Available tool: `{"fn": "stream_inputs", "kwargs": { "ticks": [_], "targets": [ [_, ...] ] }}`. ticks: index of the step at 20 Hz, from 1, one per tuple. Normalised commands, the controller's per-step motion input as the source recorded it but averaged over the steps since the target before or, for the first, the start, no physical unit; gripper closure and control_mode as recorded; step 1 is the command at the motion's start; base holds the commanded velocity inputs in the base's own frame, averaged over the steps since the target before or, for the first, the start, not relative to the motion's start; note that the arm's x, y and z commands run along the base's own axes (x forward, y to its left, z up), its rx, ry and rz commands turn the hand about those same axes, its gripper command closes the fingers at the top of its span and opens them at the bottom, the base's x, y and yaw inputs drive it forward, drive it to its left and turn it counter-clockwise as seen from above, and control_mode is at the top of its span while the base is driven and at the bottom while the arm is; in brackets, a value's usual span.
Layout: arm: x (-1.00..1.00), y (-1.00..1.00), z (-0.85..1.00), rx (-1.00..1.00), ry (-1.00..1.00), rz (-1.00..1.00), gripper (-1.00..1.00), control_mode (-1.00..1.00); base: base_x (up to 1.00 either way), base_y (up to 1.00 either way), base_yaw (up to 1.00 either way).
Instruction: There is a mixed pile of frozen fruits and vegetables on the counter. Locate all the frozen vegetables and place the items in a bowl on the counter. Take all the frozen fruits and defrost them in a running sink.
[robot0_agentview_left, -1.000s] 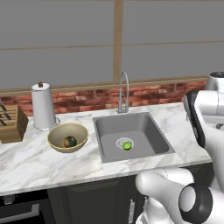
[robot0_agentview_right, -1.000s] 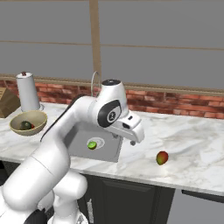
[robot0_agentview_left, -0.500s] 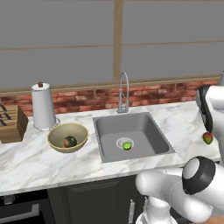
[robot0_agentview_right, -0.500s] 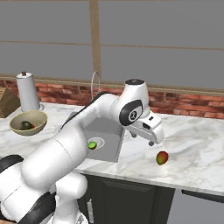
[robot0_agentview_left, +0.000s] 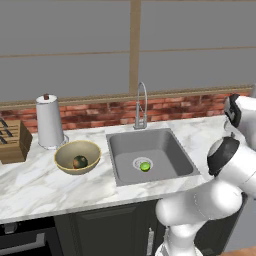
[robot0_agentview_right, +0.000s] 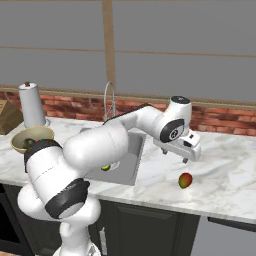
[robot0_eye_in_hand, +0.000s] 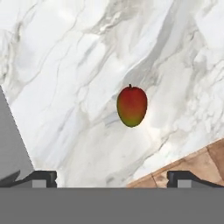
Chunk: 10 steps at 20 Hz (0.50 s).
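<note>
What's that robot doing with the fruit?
The white robot arm is reaching out over the marble counter, to the right of the sink. Its pincer is open and hangs above a red, yellow and green mango lying on the counter, not touching it yet. A lime-green ball already sits by the sink's drain, and a dark green item is in the tan bowl. It looks ready to come down for the mango next.
</note>
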Motion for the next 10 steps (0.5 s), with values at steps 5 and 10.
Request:
{"fn": "stream_inputs", "kwargs": {
  "ticks": [5,10],
  "targets": [
    [0.0,-0.41,-0.25,0.06,0.23,0.03,-1.0,-1.0,0.0,0.0,0.0],
    [0.03,-0.17,-0.22,0.04,0.07,0.01,-1.0,-1.0,0.0,0.0,0.0]
  ]
}}
